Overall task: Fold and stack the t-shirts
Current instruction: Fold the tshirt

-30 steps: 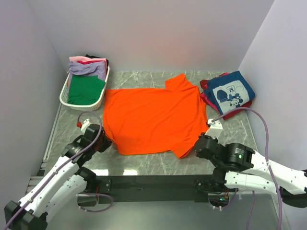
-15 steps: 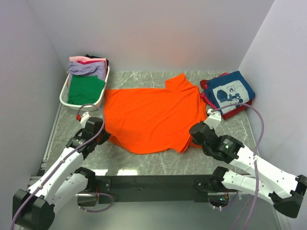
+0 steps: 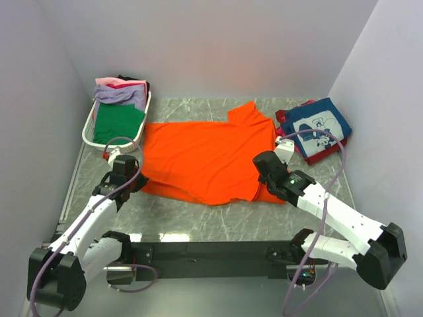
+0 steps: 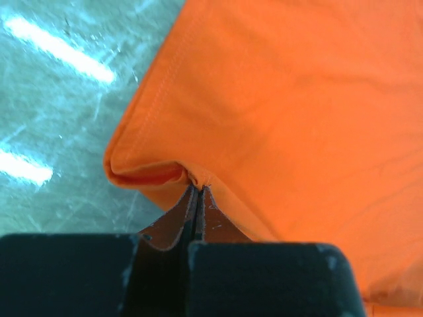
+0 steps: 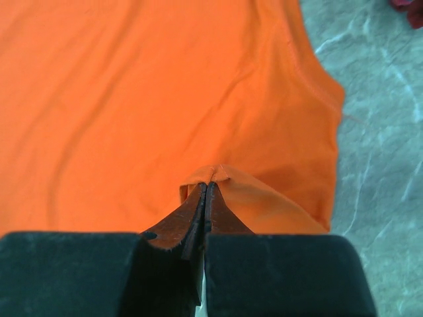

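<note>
table [image 3: 198,228] is grey marble-look, bare strip along the near edge. left gripper [image 4: 197,191]: jaws pressed together on a pinch of the orange t-shirt [image 3: 205,155] at its near-left hem corner. the hem curls over into a small roll right at the tips. right gripper [image 5: 206,185]: jaws also clamped tight, nipping a little peak of orange cloth at the near-right side, with more orange fabric flat beneath it. both wrists sit low over the shirt's near edge, left one at the left side, right one at the right. the shirt is spread mid-table, near edge bunched and doubled between the two pinch points, one sleeve pointing far-right. far left: white slatted basket [image 3: 88,131] holding the green tee [image 3: 119,124] in front, lavender tee [image 3: 119,94] behind it, then pink tee [image 3: 108,82]; something dark at the very back, cannot tell what. far right: folded navy tee [image 3: 310,125] with white cartoon print, lying on top of a red tee [image 3: 318,156], just beside the orange sleeve but apart from it.
</note>
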